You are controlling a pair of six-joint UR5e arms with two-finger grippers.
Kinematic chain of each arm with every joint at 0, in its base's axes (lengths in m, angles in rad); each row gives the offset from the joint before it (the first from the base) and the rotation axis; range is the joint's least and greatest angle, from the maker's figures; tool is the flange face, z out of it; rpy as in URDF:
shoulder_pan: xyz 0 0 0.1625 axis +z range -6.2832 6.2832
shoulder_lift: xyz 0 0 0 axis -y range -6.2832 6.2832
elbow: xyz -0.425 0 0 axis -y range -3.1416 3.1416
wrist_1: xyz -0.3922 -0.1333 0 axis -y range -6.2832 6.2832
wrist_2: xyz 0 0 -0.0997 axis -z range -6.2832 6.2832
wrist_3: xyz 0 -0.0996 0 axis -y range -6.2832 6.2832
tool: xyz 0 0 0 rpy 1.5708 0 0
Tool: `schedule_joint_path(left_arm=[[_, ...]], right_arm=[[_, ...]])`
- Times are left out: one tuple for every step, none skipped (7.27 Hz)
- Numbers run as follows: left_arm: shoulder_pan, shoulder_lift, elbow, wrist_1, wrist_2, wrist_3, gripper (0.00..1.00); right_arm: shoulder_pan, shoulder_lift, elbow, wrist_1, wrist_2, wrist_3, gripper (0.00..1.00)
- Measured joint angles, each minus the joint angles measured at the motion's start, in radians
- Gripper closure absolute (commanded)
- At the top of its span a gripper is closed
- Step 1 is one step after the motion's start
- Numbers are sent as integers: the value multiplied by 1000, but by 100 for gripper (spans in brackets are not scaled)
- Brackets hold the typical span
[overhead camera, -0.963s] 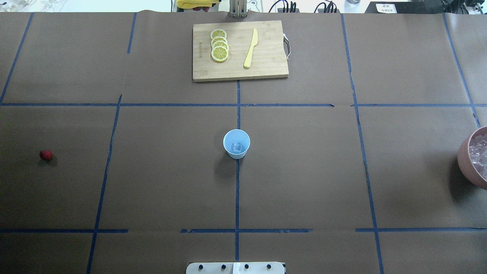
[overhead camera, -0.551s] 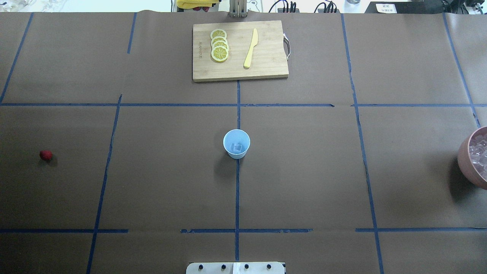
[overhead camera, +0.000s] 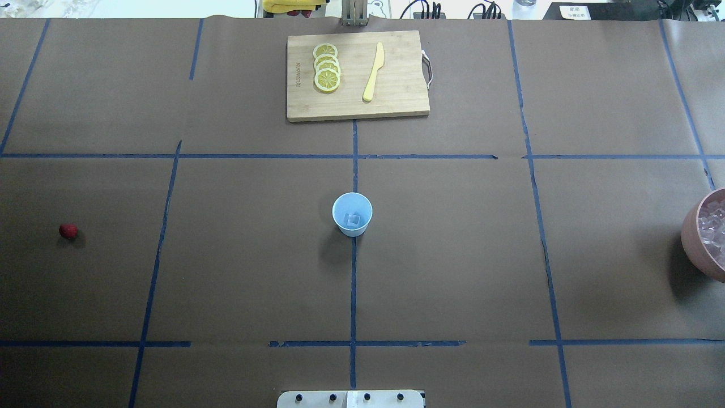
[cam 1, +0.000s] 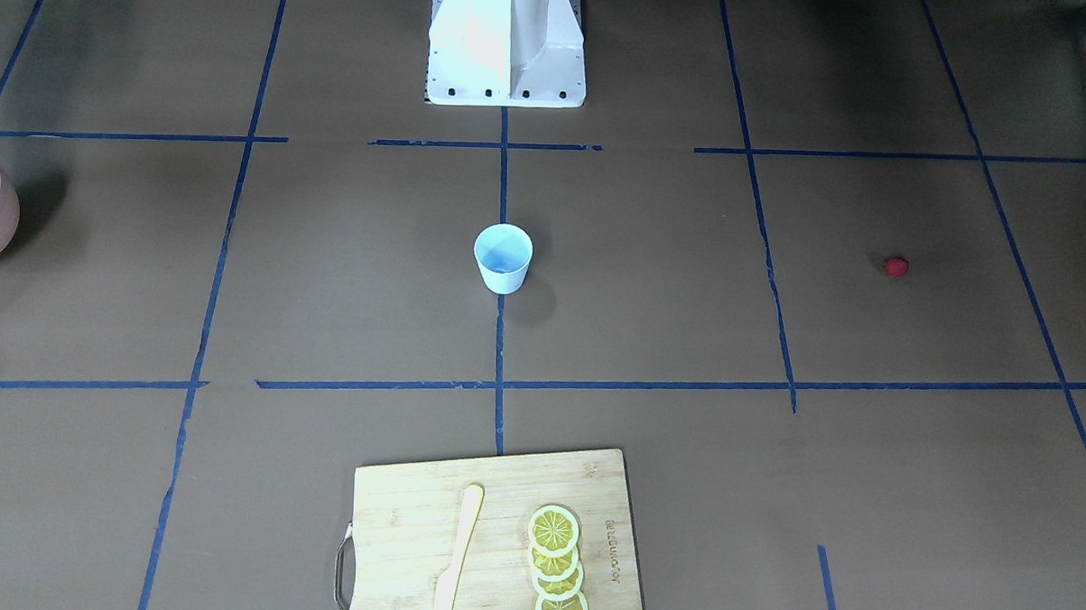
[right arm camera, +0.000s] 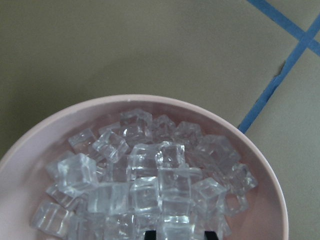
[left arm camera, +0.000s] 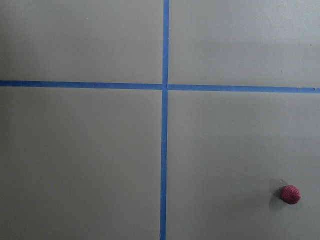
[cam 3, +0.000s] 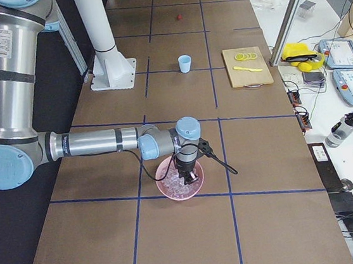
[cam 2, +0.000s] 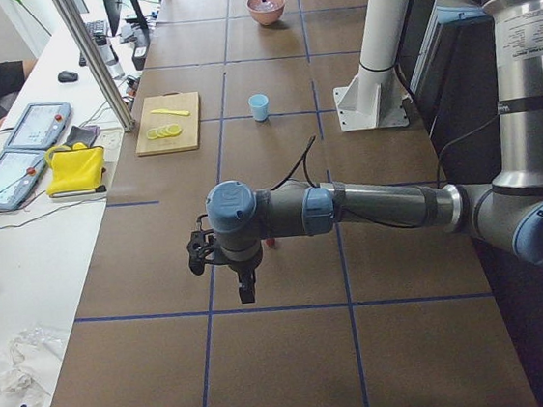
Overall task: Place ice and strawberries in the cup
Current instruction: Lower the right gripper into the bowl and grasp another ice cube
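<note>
**Desk:** What are you seeing from there?

**Me:** I'm looking over the brown surface (overhead camera: 453,255), which is carrying everything. The left arm (cam 2: 369,203) is reaching high over its left end. The right arm (cam 3: 95,142) is stretching over the right end.

**Desk:** And the big items?

**Me:** The wooden cutting board (overhead camera: 396,85) is lying at the far side. The pink bowl (cam 3: 196,188) is sitting at the right edge, well apart from the rest.

**Desk:** How are the claws doing?

**Me:** The left claw (cam 2: 247,292) is pointing down above the surface. I'm only getting it from the side camera, so I cannot tell its opening. The right claw (right arm camera: 177,234) is hanging right over the bowl. Its two dark fingertips (right arm camera: 150,236) are showing apart, with ice between them. I cannot tell whether they are pinching any.

**Desk:** Where is the cup?

**Me:** The cup (overhead camera: 352,214) is standing upright in the middle, on a blue tape line (overhead camera: 353,283), with one cube (overhead camera: 354,219) lying inside.

**Desk:** Anything smaller?

**Me:** A yellow knife (overhead camera: 373,72) and a row of overlapping lemon slices (overhead camera: 327,68) are resting on the board. The ice (right arm camera: 150,185) is piling up in the bowl. The strawberry (overhead camera: 68,230) is lying alone on the surface far to the left, well apart from the cup. It is showing at the lower right of the left wrist camera.
</note>
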Motion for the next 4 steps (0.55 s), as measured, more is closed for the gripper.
schedule_joint_path(left_arm=[[0,0,-1,0,0,0,0],[0,1,-2,0,0,0,0],[0,1,-2,0,0,0,0],[0,1,-2,0,0,0,0]], right_arm=[[-1,0,-4,0,1,1,57],[-3,0,-6,0,1,1,56],[-6,0,-7,0,0,1,56],[-9,0,-7,-1,0,2,56]])
